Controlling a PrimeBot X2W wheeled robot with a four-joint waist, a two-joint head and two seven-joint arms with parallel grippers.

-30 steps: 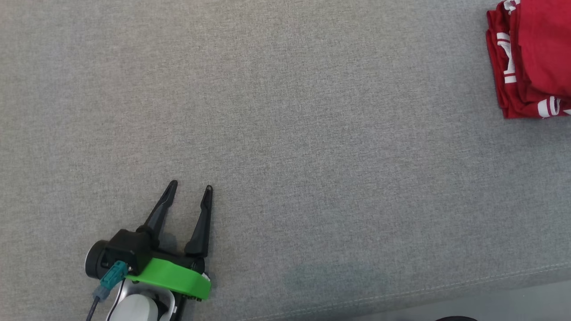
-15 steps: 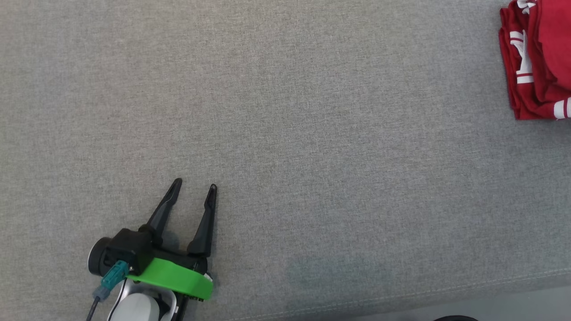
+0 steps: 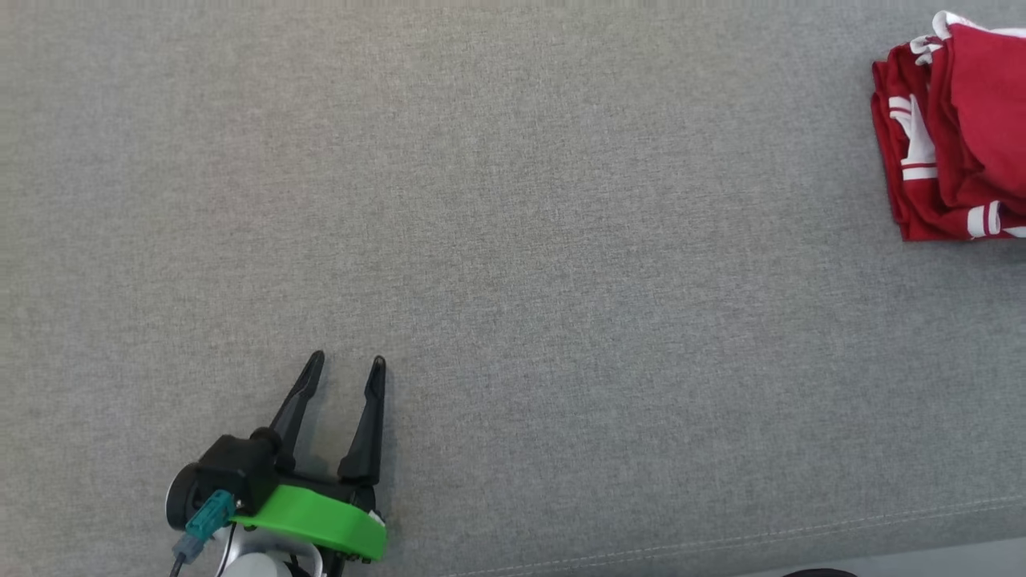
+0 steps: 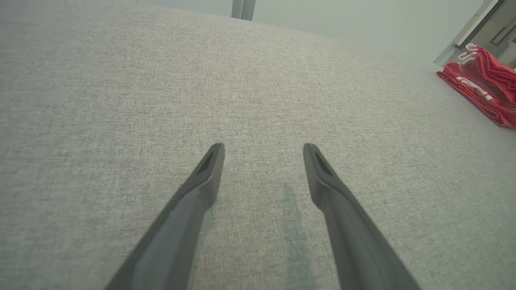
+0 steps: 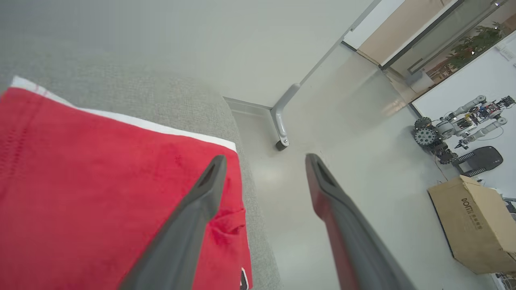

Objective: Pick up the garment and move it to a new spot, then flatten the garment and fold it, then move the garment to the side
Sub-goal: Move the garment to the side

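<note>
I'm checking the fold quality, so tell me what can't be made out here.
- Head view: garment runs off the right edge; full fold unseen.
- Right wrist view: garment cut by left and bottom edges, partly behind the left pincer.
- Cardboard box print: too small.

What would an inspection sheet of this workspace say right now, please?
Surface: grey woven upholstery, flat, with a seam near its front edge.
Job's things: red garment with white stripes, folded in a stack at the surface's far right.
Clutter: nothing seen.
End effectors: left end effector open, empty, low over bare fabric; right end effector open, empty, above the garment's corner at the surface's edge.
Cables: dark cable with teal connector at the left wrist.
Surroundings: pale floor, cardboard box, another robot, grey metal post.
</note>
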